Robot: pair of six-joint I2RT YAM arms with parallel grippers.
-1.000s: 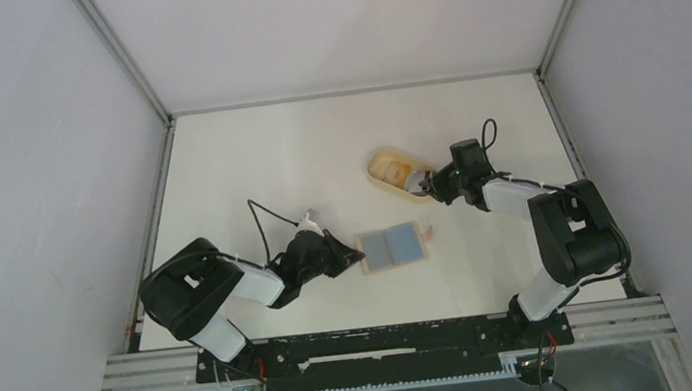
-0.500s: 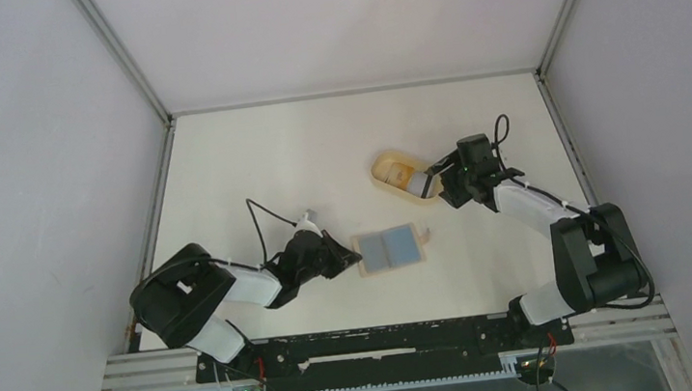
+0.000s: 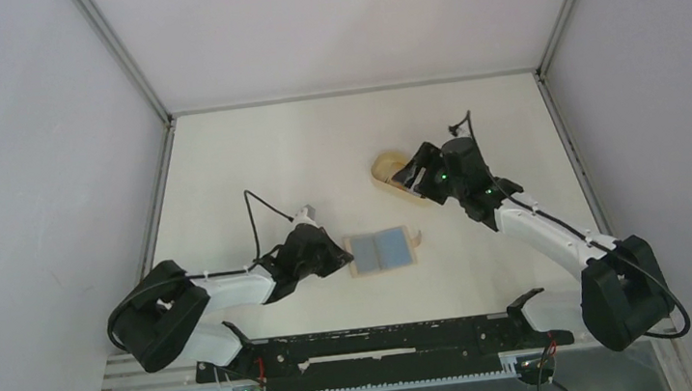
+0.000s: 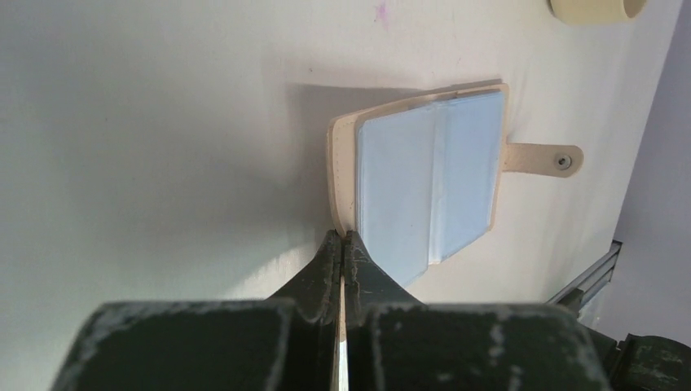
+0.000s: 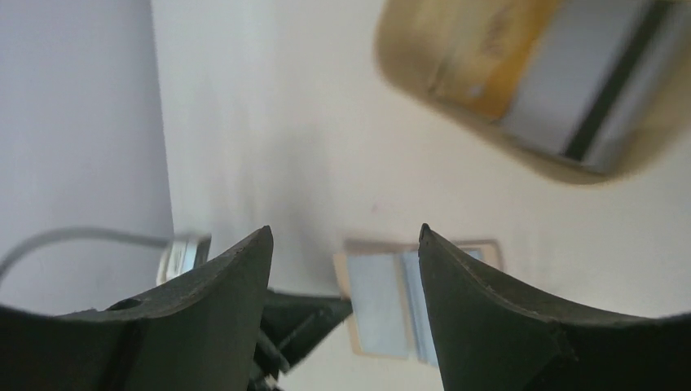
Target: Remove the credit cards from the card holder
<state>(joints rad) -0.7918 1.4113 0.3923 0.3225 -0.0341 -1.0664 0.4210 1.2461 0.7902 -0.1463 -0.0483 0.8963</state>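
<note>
White table (image 3: 271,164): left gripper (image 4: 343,238) clamps the card holder (image 4: 424,183) by its edge; right gripper (image 5: 345,231) spread.

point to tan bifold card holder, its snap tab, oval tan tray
card holder (image 4: 424,183), left wrist view, blue-grey inside
snap tab (image 4: 542,159), left wrist view, strap middle
oval tray (image 5: 399,49), right wrist view, left wall

Bare table (image 3: 261,166) around card holder (image 3: 384,251), left hand (image 3: 344,257) blocking its left edge, tray (image 3: 380,170) beyond.
</note>
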